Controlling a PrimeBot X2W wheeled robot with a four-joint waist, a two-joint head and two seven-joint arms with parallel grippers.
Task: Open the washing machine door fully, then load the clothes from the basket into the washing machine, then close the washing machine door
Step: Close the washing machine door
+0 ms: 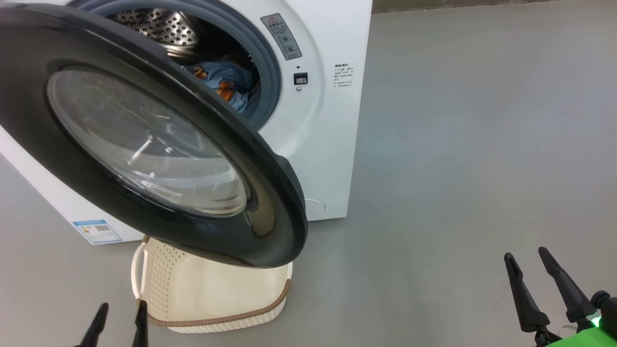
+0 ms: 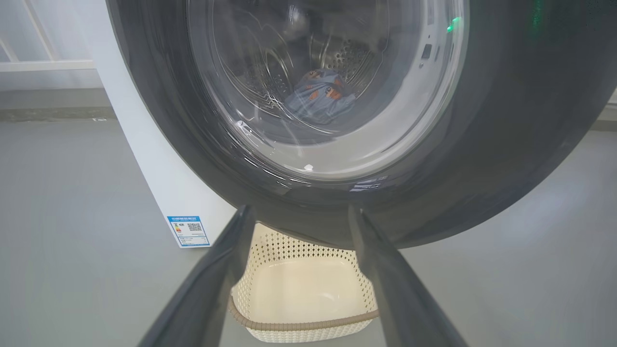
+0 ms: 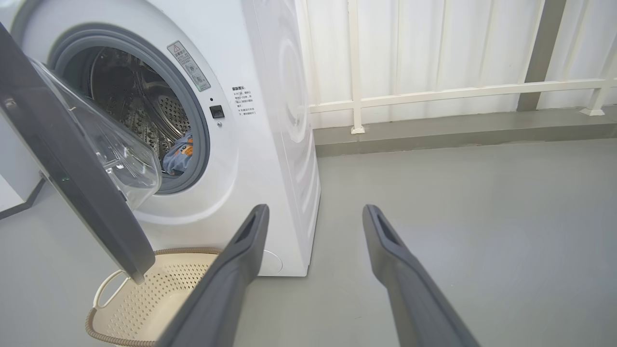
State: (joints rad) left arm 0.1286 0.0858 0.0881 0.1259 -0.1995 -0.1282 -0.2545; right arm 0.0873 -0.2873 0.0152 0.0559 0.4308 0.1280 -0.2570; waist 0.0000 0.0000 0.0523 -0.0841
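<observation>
Looks loaded: clothes [image 1: 226,82] inside the drum [image 1: 159,26] of the washing machine [image 1: 328,144], basket [image 1: 166,277] apparently bare just in front. Left to do: shutting the washing machine door [image 1: 144,144], hanging open before the machine. Left gripper [image 1: 122,308] and right gripper [image 1: 525,258] spread wide, empty.

Both arms low: the left gripper [image 1: 120,319] pokes up at the head view's lower left, dark fingers parted and empty. The right gripper [image 1: 526,255] stands at lower right, fingers spread, leaning left above the green-cased right wrist [image 1: 581,336].
</observation>
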